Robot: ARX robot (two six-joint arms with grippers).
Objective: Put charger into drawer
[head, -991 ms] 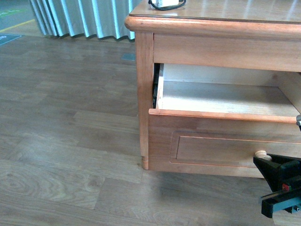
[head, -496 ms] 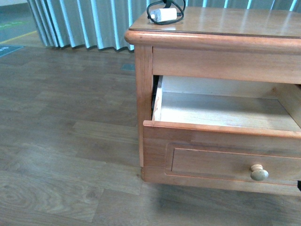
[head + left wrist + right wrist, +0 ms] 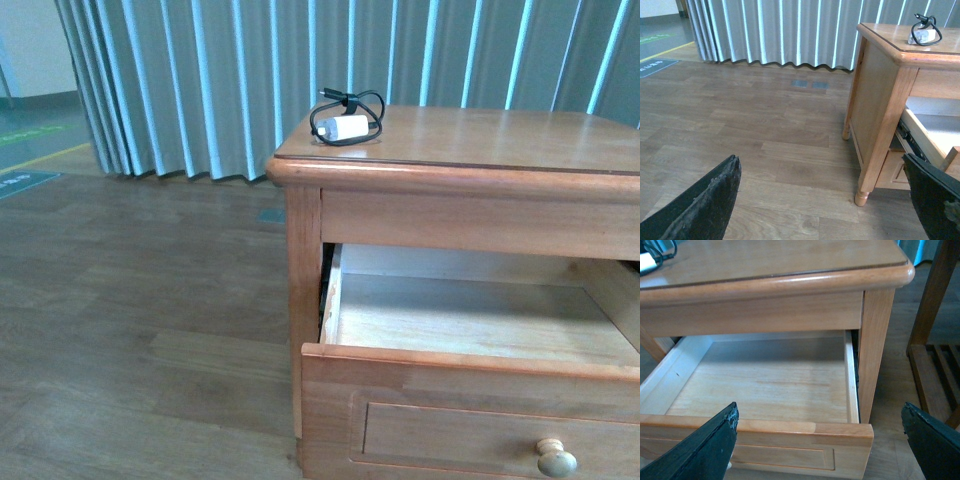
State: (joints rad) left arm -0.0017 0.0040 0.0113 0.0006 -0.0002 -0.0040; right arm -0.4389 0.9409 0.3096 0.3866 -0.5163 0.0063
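The white charger (image 3: 342, 127) with its black cable looped round it lies on the cabinet top, near the left corner; it also shows in the left wrist view (image 3: 923, 35) and partly in the right wrist view (image 3: 649, 260). The drawer (image 3: 470, 365) stands pulled open, its pale wood inside bare, its round knob (image 3: 556, 461) on the front; it also shows in the right wrist view (image 3: 805, 432). My left gripper (image 3: 825, 205) is open over the floor, left of the cabinet. My right gripper (image 3: 820, 445) is open just in front of the drawer's front panel. Neither gripper shows in the front view.
The brown cabinet (image 3: 460, 150) stands on a wooden floor before grey-blue curtains (image 3: 200, 80). A second wooden piece with a slatted shelf (image 3: 935, 355) stands close on the cabinet's right side. One cabinet leg (image 3: 862, 192) stands near my left gripper.
The front view has swung upward: the cabinet top and charger now sit lower in frame and the curtains show. The right gripper, seen by the knob a second ago, has left the front view.
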